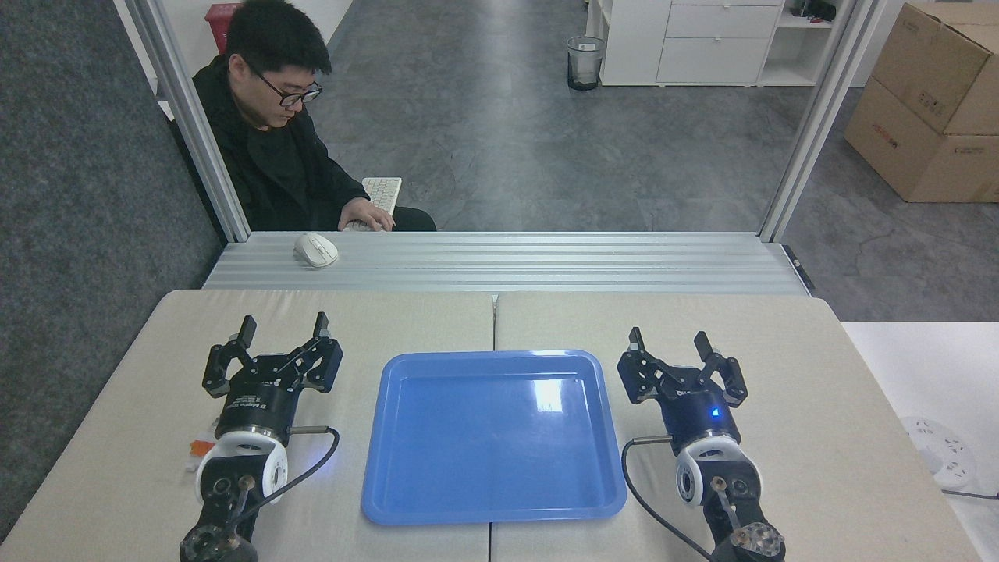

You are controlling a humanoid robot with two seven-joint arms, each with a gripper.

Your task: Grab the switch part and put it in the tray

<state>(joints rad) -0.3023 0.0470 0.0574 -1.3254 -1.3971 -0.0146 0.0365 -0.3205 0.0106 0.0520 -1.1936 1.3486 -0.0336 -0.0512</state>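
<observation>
The blue tray (493,511) lies in the middle of the table with nothing in it. My left gripper (284,326) hovers to the left of the tray, its two fingers spread apart and holding nothing. My right gripper (670,341) stands to the right of the tray, also open with nothing between its fingers. The switch part (199,450) peeks out as a small orange and white piece on the table just left of my left wrist, mostly hidden behind the arm.
A person in black sits beyond the table at the back left, one hand on a white keyboard (382,191). A white mouse (315,250) rests on the aluminium rail (546,261). A white round device (940,453) lies on the side table at right.
</observation>
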